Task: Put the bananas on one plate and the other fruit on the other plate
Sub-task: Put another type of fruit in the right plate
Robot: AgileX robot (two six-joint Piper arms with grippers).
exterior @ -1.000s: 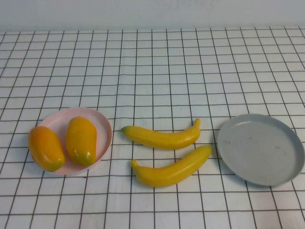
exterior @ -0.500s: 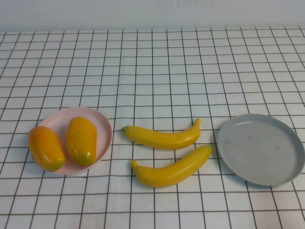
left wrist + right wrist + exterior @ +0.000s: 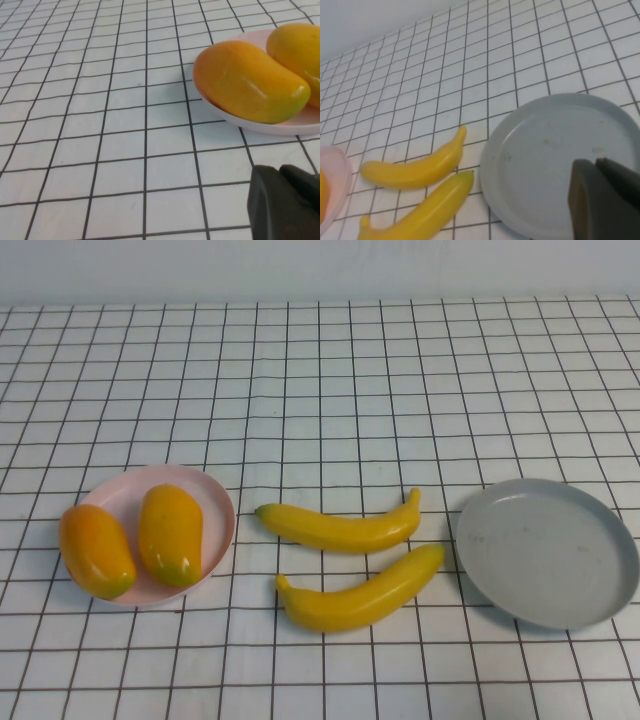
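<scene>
Two yellow bananas lie on the checked cloth between the plates, one farther back point(image 3: 343, 527) point(image 3: 415, 168) and one nearer the front point(image 3: 362, 595) point(image 3: 427, 210). The grey plate point(image 3: 547, 552) point(image 3: 540, 165) sits empty at the right. On the pale pink plate point(image 3: 215, 505) point(image 3: 300, 127) at the left rest two orange-yellow mango-like fruits point(image 3: 170, 534) point(image 3: 96, 550) point(image 3: 247, 80) point(image 3: 296, 46). Neither arm shows in the high view. My left gripper point(image 3: 281, 172) is shut with nothing in it, on the near side of the pink plate. My right gripper point(image 3: 595, 165) is shut and empty in front of the grey plate.
A white cloth with a black grid point(image 3: 320, 390) covers the whole table, and a pale wall point(image 3: 320, 270) rises behind its far edge. Wide bare cloth lies behind the fruit and plates.
</scene>
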